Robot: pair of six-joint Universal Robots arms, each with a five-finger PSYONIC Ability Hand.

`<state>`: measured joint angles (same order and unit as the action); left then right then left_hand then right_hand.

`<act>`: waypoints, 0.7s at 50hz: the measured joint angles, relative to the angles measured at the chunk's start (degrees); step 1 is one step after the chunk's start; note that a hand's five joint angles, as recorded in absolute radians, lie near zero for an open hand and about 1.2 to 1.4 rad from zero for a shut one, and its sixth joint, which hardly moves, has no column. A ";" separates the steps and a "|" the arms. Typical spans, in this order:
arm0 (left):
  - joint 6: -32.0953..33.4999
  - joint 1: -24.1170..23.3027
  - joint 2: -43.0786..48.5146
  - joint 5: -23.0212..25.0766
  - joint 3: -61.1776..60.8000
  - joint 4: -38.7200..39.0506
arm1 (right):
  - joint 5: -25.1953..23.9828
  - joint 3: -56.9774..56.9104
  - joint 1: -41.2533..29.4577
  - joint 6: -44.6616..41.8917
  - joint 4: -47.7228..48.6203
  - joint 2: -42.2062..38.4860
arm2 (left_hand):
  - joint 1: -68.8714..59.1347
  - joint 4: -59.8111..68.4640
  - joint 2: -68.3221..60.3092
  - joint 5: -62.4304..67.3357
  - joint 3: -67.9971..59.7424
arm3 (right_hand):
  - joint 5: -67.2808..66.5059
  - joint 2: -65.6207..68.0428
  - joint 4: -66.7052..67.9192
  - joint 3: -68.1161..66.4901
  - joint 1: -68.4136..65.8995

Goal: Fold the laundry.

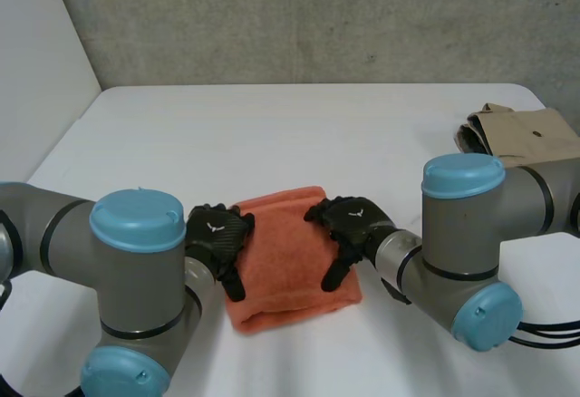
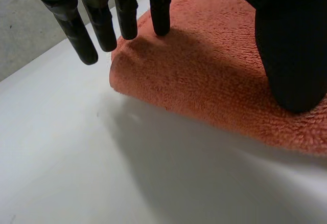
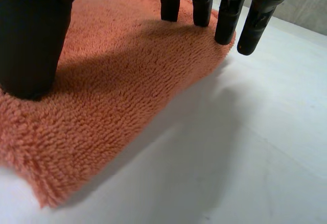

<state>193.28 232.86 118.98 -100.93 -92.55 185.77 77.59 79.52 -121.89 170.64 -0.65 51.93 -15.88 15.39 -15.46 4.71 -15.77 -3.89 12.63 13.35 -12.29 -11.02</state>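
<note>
The white table (image 1: 299,134) carries everything. The two arms reach in from the near side, the left arm (image 1: 136,261) and the right arm (image 1: 462,225) flanking an orange towel (image 1: 288,252). The towel lies folded into a thick rectangle on the near middle of the table, between the two hands. A tan cloth (image 1: 526,134) sits folded at the table's far right edge, well apart from the towel and behind the right arm.

The left hand (image 1: 217,234) rests on the towel's left edge. In its wrist view its fingers (image 2: 125,14) are straight, with some tips on the pile and the outer ones past the towel's corner, perhaps clear of the table. Its thumb (image 2: 291,45) presses flat on the cloth.

The right hand (image 1: 349,220) lies on the towel's right side, also with straight fingers (image 3: 202,4) and its thumb (image 3: 30,40) set down on the pile. Neither hand grips anything.
</note>
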 measured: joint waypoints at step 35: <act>-2.10 5.79 -16.84 21.31 17.86 -19.22 | 6.38 24.01 -7.17 -5.26 16.09 16.82 | 0.00 0.00 0.02 0.01 0.00 | 0.14 0.00 0.00 0.00 0.92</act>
<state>191.18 238.64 102.13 -79.62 -74.69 166.55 83.98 103.53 -129.05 165.37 15.44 68.75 -15.88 15.39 -15.44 4.72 -15.77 -3.75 12.63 13.35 -12.29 -10.10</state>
